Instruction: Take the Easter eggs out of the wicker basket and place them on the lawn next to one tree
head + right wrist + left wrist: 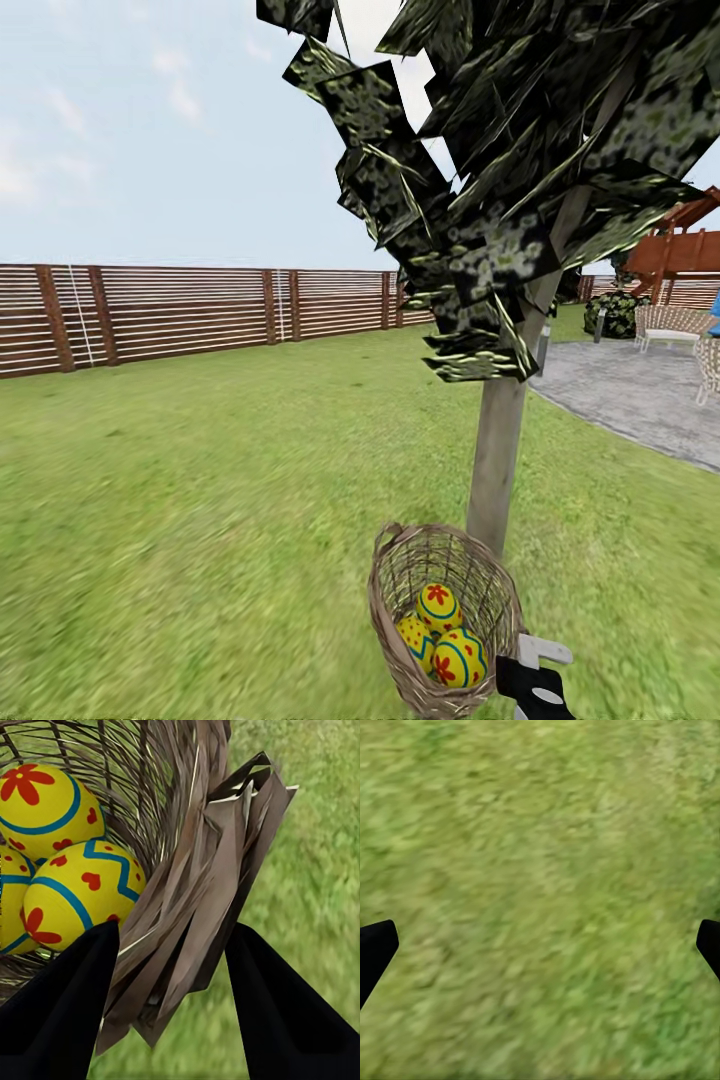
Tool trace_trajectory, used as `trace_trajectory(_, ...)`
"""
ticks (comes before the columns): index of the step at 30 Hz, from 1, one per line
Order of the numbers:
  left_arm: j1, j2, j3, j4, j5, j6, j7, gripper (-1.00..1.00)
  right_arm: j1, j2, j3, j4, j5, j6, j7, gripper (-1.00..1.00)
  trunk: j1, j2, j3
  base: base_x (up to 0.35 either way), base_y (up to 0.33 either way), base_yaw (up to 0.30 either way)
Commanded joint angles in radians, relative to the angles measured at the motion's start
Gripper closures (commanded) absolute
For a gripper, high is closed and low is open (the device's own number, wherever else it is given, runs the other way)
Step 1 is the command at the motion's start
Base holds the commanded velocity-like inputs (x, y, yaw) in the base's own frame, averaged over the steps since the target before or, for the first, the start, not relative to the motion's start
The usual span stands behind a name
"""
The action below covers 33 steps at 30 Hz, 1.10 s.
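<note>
1. Head view: three eggs (pixel 446 632) lie in one basket (pixel 400 585), which is held up beside one tree (pixel 497 460) over the lawn (pixel 200 480).
2. Right gripper (pixel 171 979) is closed on the basket's rim, a finger on each side of the wall.
3. Left gripper (pixel 540 945) is spread wide over grass, holding nothing.

I see even, bright daylight under a pale sky (pixel 120 120); no cast shadows or glare. The lawn (pixel 540 870) renders smeared and soft, while the basket weave (pixel 187 870) stays sharp.
</note>
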Motion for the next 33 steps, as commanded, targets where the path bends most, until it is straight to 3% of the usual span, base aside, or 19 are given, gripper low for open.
trace_trajectory(1,0.0,-0.001,0.001,-0.002,0.006,0.005,0.002,-1.0,-0.001,0.0,-0.003,-0.001,-0.003,-0.005,0.002,1.0,0.004,-0.008,-0.004,0.0,0.0,0.0)
trace_trajectory(33,0.0,0.0,0.001,-0.002,0.006,0.005,0.002,-1.0,-0.001,0.0,-0.003,-0.001,-0.003,-0.005,0.001,1.0,0.127,-0.232,-0.104,0.0,0.0,0.0)
